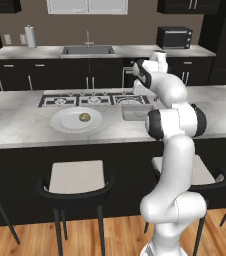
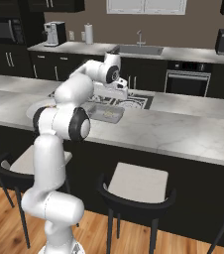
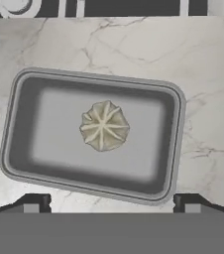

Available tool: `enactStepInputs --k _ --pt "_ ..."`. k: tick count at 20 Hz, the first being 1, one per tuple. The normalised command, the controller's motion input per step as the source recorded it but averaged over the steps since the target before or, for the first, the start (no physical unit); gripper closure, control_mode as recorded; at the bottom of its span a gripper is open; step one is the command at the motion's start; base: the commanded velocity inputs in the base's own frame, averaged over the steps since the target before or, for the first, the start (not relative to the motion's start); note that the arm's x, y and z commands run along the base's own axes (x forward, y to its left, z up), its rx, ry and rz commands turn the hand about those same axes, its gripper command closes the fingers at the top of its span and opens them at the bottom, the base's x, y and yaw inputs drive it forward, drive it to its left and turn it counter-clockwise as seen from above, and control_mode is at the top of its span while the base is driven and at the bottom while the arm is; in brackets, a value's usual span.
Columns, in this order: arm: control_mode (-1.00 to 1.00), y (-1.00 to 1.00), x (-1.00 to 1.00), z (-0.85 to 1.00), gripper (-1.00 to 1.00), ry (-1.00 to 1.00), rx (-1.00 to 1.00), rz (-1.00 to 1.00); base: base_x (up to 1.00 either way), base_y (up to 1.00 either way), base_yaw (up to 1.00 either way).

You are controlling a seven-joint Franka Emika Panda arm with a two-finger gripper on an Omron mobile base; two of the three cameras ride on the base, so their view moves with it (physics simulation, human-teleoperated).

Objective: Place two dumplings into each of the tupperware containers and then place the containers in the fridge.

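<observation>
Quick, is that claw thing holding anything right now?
Gripper: open, holding nothing; it hangs above the grey tupperware container with one dumpling inside.

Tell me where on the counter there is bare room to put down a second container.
Bare marble lies right of the grey container, toward the counter's far end. Another free strip runs left of the white plate. It is crowded behind, by the stove, and where the arm hangs over the container.

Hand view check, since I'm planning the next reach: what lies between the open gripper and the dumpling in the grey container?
In the hand view, the gripper faces the dumpling with the grey container's near rim and bare floor between.
</observation>
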Motion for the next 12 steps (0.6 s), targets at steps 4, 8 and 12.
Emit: enactStepInputs --k 4,8,12 --pt "-1.0 0.51 -1.0 0.23 -1.0 -0.28 0.0 0.18 0.0 0.0 0.0" --pt "-1.0 0.62 -1.0 0.19 -1.0 -0.17 0.0 0.14 0.0 0.0 0.0" --pt "-1.0 0.6 -1.0 0.24 -1.0 -0.06 0.0 0.09 0.0 0.0 0.0"
